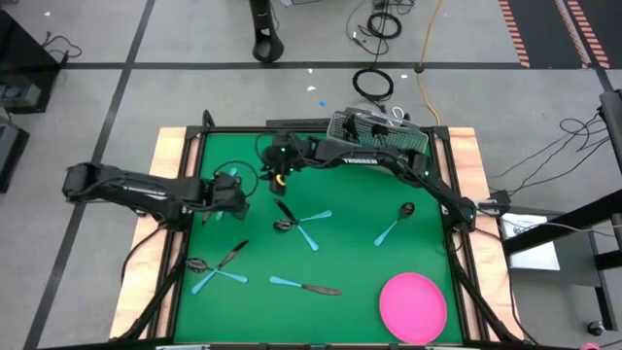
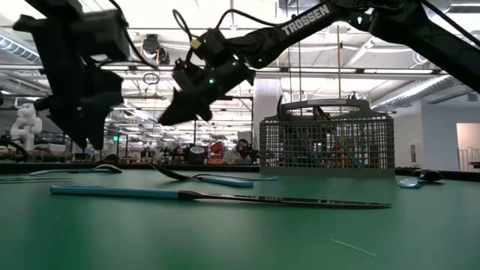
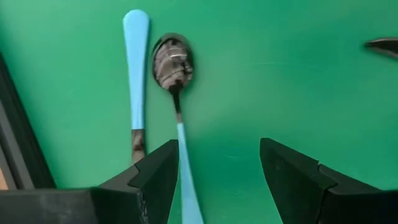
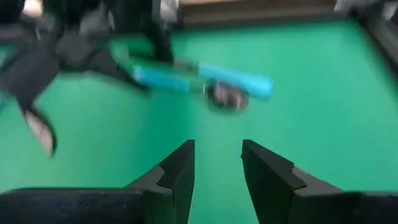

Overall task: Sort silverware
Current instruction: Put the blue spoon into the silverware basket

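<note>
Two utensils under left gripper: spoon at open jaws' edge; right gripper jaws open, empty.

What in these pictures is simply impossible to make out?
- What is inside the wire caddy: in the low view its mesh blurs the contents; in the high view the right arm crosses it.
- The cutlery under the left tool: its wrist view shows a spoon and, beside it, a piece whose metal end is hidden by a finger.
- The right tool: its wrist view is motion-blurred, so the pieces beyond cannot be identified.
</note>
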